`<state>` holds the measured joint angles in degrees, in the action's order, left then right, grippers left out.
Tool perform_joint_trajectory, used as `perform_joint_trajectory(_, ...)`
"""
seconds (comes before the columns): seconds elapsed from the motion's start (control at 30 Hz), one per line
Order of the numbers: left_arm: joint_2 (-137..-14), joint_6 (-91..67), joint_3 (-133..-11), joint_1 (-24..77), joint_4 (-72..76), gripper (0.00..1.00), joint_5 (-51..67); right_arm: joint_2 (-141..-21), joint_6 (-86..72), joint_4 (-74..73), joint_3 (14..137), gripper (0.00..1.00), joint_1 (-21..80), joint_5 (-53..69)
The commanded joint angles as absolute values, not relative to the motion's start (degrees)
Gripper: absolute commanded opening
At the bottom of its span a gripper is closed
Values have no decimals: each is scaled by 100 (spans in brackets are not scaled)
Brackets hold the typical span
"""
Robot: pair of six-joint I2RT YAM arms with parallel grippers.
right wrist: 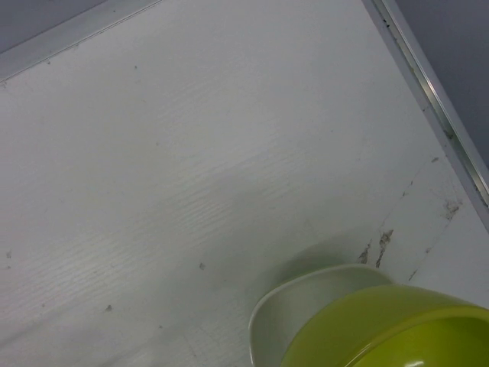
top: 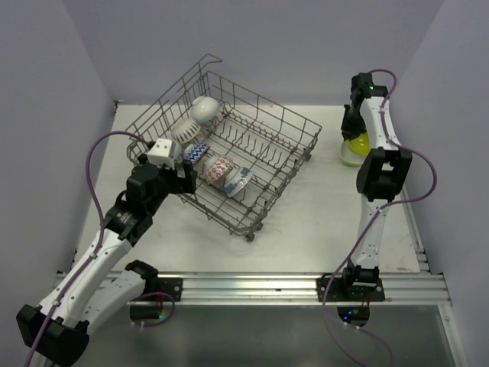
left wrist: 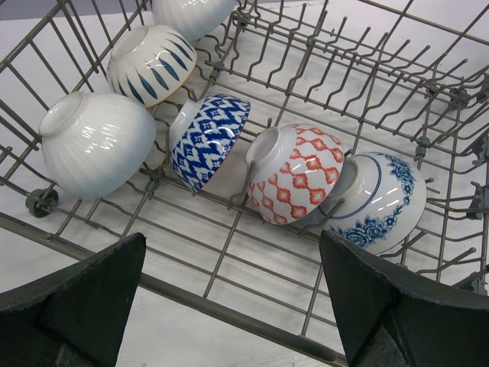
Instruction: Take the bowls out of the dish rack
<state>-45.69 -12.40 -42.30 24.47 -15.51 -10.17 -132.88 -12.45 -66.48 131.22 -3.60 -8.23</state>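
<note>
**Asker:** Where is your left pincer, and how does it stand?

**Me:** My left pincer (left wrist: 233, 238) is spread wide. Its two dark fingers (left wrist: 84, 298) are far apart and there is nothing between them. It hangs at the near left rim of the large grey wire dish rack (top: 263, 122), pointing in over the tines.

**Asker:** What lies in the rack?

**Me:** I see six small round bowls, all tipped on their sides or turned mouth-down among the tines. Nearest on the left is a ribbed white bowl (left wrist: 95, 145). Behind it is a white bowl with dark blue leaf strokes (left wrist: 149, 61), and a plain white bowl (left wrist: 191, 11) sits past that in the far corner. To the right runs a row: a blue zigzag-patterned bowl (left wrist: 210, 138), just beside it a red lattice-patterned bowl (left wrist: 298, 172), and touching that one a white bowl with blue flowers (left wrist: 378, 199).

**Asker:** And your right pincer?

**Me:** My right pincer (top: 350, 131) is over the far right of the white table (top: 306, 229), well apart from the rack. It is directly above a lime yellow-green bowl (right wrist: 382, 329). A paler round rim (right wrist: 306, 302) shows just in front of that bowl, and I cannot tell whether one sits inside the other. My fingers do not show in the wrist view, but my own arm only partly hides them from above. This pincer is narrow, and most likely gripping the bowl.
</note>
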Motion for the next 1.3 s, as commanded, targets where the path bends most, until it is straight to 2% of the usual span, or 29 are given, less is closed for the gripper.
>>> perform_joint_trajectory(0.0,-4500,-1195,-4236,2487,-1362,100,-949,-13061,-1037,-6979,13386,7,-360,-1046)
perform_joint_trajectory(1.27,-4500,-1169,-4236,2540,-1389,100,-1011,-13948,-1064,-6785,13597,8,-158,-721)
